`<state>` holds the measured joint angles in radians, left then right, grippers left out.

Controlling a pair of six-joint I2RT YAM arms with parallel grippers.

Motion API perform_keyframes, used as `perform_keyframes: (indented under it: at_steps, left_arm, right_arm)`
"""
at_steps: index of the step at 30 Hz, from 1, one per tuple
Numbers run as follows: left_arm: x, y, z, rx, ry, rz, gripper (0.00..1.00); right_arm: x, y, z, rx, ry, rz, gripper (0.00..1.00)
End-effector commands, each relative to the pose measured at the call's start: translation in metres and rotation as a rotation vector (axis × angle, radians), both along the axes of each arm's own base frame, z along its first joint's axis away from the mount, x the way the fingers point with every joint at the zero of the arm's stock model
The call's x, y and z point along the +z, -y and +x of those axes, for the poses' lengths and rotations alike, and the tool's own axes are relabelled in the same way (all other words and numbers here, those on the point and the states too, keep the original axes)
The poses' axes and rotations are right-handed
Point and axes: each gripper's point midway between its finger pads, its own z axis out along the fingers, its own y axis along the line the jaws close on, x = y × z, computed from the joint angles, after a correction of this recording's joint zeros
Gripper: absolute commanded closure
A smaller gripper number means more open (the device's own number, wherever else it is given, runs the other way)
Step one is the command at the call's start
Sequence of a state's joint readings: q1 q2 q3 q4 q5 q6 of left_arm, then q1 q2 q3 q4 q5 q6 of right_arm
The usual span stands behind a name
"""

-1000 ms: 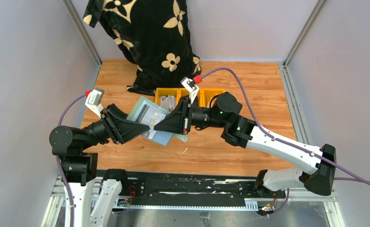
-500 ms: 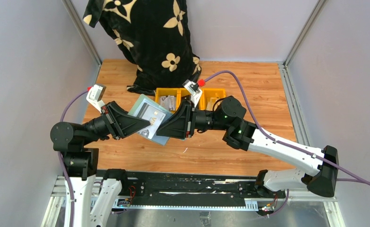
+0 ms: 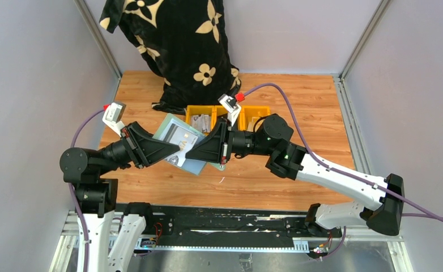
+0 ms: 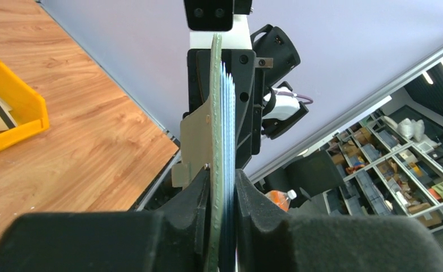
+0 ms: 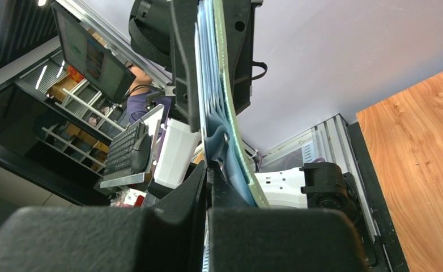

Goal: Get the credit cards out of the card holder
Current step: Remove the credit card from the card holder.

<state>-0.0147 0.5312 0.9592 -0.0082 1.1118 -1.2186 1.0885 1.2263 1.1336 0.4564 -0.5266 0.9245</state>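
Note:
The sage-green card holder [image 3: 180, 144] hangs open above the table between both grippers, its pale blue-grey inside facing up, with a grey credit card [image 3: 177, 136] in a pocket. My left gripper [image 3: 174, 152] is shut on its left edge. In the left wrist view the gripper [image 4: 223, 187] clamps the green cover [image 4: 215, 130] and the blue pocket layers. My right gripper [image 3: 188, 154] is shut at the holder's right edge. In the right wrist view the gripper [image 5: 208, 170] pinches a thin inner layer that looks like a card edge, beside the holder [image 5: 222, 85].
Yellow bins [image 3: 192, 110] stand in a row behind the holder, with cards lying in them; one bin [image 4: 29, 113] shows in the left wrist view holding a tan card with a dark stripe. A black floral cloth bag [image 3: 179, 51] stands at the back.
The holder and both grippers stayed nearly in place. The right gripper drew back a little, then moved slightly in again. The left gripper closed further; the right stayed shut.

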Motion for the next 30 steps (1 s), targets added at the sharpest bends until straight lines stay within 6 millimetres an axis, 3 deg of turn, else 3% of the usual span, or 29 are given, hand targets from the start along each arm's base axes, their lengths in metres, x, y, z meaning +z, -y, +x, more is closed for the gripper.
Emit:
perform_keyframes:
  at_steps: [1,4,7,18,30]
  left_arm:
    - [0.006,0.000,-0.013,-0.004,0.054,0.011,0.72]
    - [0.004,0.000,-0.011,-0.003,0.043,0.013,0.60]
    - [0.004,0.000,-0.006,-0.003,0.017,0.008,0.57]
    - [0.012,0.001,-0.004,-0.029,0.009,-0.004,0.75]
    - [0.014,0.000,0.000,0.001,0.018,-0.003,0.97]
  right_arm:
    - [0.010,-0.001,0.009,-0.045,-0.015,0.016,1.00]
    - [0.007,-0.001,0.008,-0.040,-0.016,0.013,1.00]
    - [-0.001,0.000,0.007,-0.033,-0.024,0.001,1.00]
    - [-0.020,0.016,0.005,-0.068,-0.041,0.004,1.00]
    - [-0.018,0.025,0.003,-0.080,-0.043,0.050,1.00]
